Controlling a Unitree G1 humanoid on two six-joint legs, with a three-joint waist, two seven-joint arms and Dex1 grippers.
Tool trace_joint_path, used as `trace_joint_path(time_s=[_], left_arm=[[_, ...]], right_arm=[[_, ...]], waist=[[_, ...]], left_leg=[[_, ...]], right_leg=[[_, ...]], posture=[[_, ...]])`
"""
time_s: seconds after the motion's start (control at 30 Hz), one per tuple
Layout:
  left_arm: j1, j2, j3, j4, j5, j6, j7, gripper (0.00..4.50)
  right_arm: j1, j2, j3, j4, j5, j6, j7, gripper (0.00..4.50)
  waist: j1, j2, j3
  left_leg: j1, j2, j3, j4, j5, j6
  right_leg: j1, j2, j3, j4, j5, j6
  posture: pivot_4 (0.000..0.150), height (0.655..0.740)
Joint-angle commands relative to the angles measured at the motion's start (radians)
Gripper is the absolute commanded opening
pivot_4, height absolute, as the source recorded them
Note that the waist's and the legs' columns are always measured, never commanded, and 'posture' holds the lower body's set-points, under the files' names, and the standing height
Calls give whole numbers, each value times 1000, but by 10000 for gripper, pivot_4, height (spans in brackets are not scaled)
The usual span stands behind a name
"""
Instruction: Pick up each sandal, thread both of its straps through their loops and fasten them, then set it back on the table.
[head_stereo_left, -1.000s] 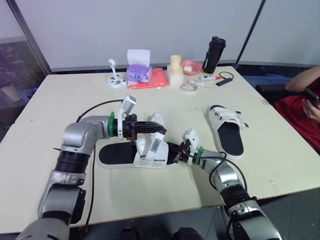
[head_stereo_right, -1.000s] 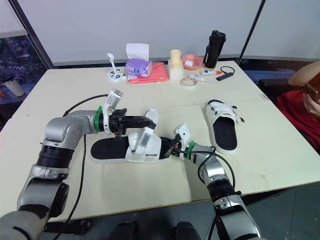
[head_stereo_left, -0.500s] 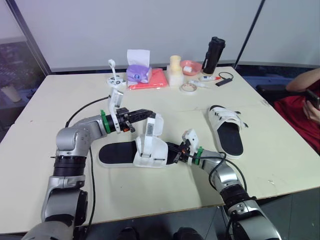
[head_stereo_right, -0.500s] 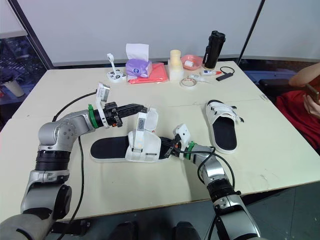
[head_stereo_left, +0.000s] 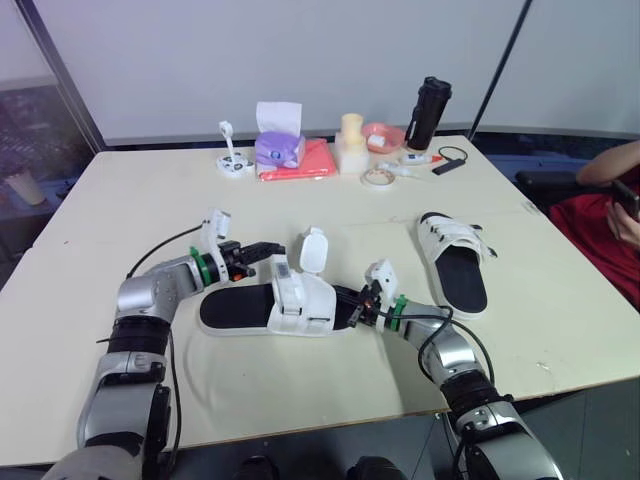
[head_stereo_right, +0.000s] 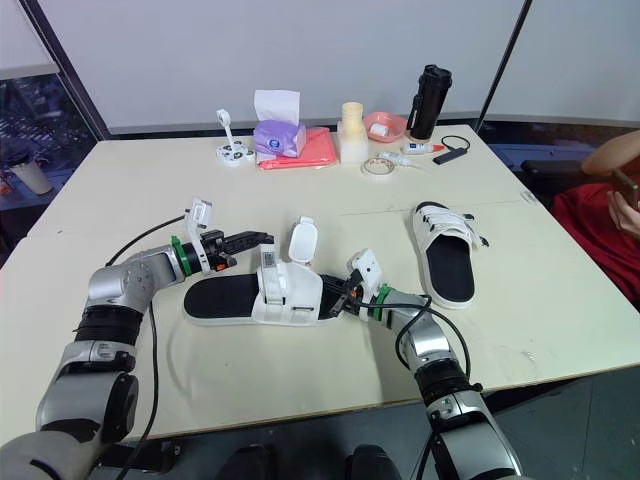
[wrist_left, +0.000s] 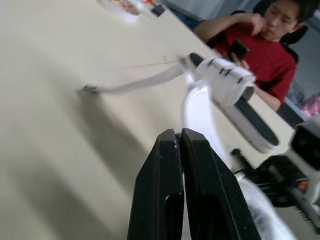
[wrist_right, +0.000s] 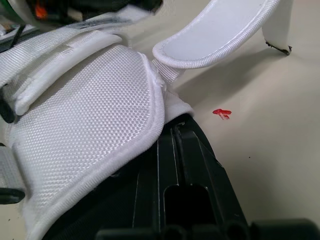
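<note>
From the head: the sandal (head_stereo_left: 275, 307) lies flat near the front edge of the table (head_stereo_left: 120, 200), black foam sole, white upper, one strap (head_stereo_left: 313, 250) curling up free. The left gripper (head_stereo_left: 280, 247) hovers just beside it, closed on a strap's end. The right gripper (head_stereo_left: 350, 307) sits at the toe. The far sandal (head_stereo_left: 455, 258) lies well apart.

Left wrist: both fingers (wrist_left: 167, 165) press together on the strap's end; the strap (wrist_left: 197, 107) arcs pale and stiff beyond.

Right wrist: the right gripper (wrist_right: 176, 127) appears pinched shut on the sandal's toe edge under coarse mesh (wrist_right: 95, 100) with a rolled hem. A hard strap pull may drag the smooth sole out of that shallow pinch
</note>
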Motion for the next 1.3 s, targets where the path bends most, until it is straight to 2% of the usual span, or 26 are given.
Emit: trace_joint_path(time_s=[0.03, 0.2, 0.23, 0.27, 0.33, 0.5, 0.8, 0.9, 1.0, 1.17, 1.3], left_arm=[[-53, -7, -19, 84, 44, -78, -37, 1092], [-106, -40, -31, 208, 84, -148, -74, 1092], [-118, -45, -25, 231, 84, -153, -80, 7234], [-127, -47, -19, 248, 85, -159, -82, 9282], [-141, -48, -14, 273, 89, -170, -85, 20691], [-135, -28, -11, 247, 84, -137, -115, 44695], [-222, 78, 48, 147, 49, -74, -106, 44695], [-251, 52, 37, 88, 48, -31, -79, 44695], [-255, 3, -12, 100, 110, -41, -17, 44695], [-269, -69, 14, 134, 57, 103, 18, 44695], [-280, -89, -4, 161, 64, 134, 18, 44695]], right_arm=[[83, -26, 29, 155, -85, 77, -63, 0], [78, -25, 29, 158, -85, 80, -64, 0], [78, -25, 29, 158, -85, 80, -64, 0], [78, -26, 29, 158, -85, 80, -64, 0], [78, -27, 29, 157, -85, 80, -64, 0], [79, -31, 27, 155, -84, 81, -64, 0], [76, -29, 21, 161, -82, 78, -71, 0], [77, -28, 20, 164, -83, 75, -70, 0], [71, -23, 20, 177, -85, 70, -72, 0], [67, -14, 21, 185, -84, 63, -80, 0], [70, -13, 18, 184, -83, 57, -87, 0]], waist=[[1, -1, 0], [2, -2, -1], [1, -2, -1], [1, -2, -1], [1, -2, -1], [1, -2, -1], [2, -2, -1], [3, -2, -1], [2, -2, -4], [-2, -1, -3], [-1, -1, -3]], left_leg=[[0, 0, 0, 0, 0, 0], [0, 0, -1, 0, 0, 0], [0, 0, -2, 0, 0, 0], [0, 0, -2, 0, 0, 0], [0, 0, -2, 0, 0, 0], [0, 0, -2, 0, 0, 0], [-1, 0, -2, 0, 0, 0], [0, 0, -2, 0, 0, 0], [0, 0, -2, 0, 0, 0], [-1, 0, -1, 0, 0, 0], [-1, 0, -1, 0, 0, 0]], right_leg=[[0, 0, 0, 0, 0, 0], [0, 0, 0, 0, 0, -1], [1, 0, 0, 0, 0, 0], [1, 0, 0, 0, 0, 0], [2, 0, 0, 0, 0, 0], [2, 0, -1, 0, 0, 1], [1, 0, -2, 0, 0, 1], [2, -1, -2, -1, 0, 0], [3, -1, -2, -1, 0, 1], [3, 0, -2, 0, 1, 1], [3, 1, -2, 0, 0, 2]], posture=[[1500, 7400], [1500, 7400], [1500, 7400], [1500, 7400], [1500, 7400], [1500, 7400], [1500, 7400], [1500, 7400], [1500, 7400], [1500, 7400], [1500, 7400]])
